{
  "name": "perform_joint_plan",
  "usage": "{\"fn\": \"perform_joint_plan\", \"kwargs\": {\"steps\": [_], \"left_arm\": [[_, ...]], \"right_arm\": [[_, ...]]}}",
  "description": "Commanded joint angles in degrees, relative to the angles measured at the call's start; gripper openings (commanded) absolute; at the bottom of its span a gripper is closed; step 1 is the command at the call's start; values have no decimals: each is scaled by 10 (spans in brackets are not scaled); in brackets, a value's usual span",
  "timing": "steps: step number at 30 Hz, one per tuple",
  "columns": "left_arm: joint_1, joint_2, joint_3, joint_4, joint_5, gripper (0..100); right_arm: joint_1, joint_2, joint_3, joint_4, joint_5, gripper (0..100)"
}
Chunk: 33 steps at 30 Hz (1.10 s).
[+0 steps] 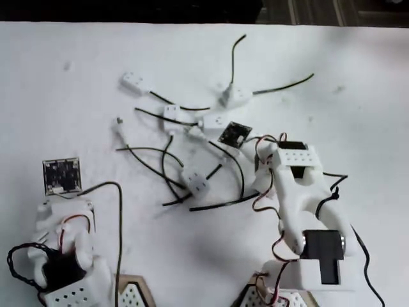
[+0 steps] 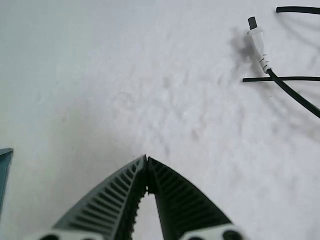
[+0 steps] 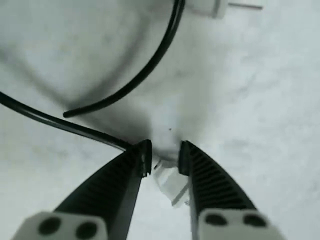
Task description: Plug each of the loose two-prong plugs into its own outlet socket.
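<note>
White plug (image 3: 167, 182) is grasped between the right jaws, its black cable (image 3: 60, 123) trailing across the surface (image 3: 260, 100). Left jaws are clenched on nothing, over bare surface. 1 loose plug (image 2: 257, 40) lies flat, apart from them. Outlet sockets (image 1: 197, 182) sit scattered mid-surface among cable stubs, ahead of both arms.

Left gripper (image 2: 146, 172) closed, arm folded back. Right gripper (image 3: 164, 159) pinching plug (image 3: 169, 186), arm extended forward.
</note>
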Motion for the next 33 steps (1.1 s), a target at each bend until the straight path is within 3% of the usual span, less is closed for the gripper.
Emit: {"fn": "perform_joint_plan", "kwargs": {"steps": [1, 10, 17, 25, 33], "left_arm": [[7, -7, -2, -11, 4, 23], [7, -7, -2, -11, 4, 23], [7, -7, -2, -11, 4, 23], [7, -7, -2, -11, 4, 23], [7, -7, -5, -11, 4, 23]], "right_arm": [[3, -4, -20, 32, 26, 190], [16, 6, -36, 69, 101, 194], [75, 50, -36, 69, 151, 192], [96, 50, -10, 70, 153, 190], [85, -80, 61, 86, 154, 193]]}}
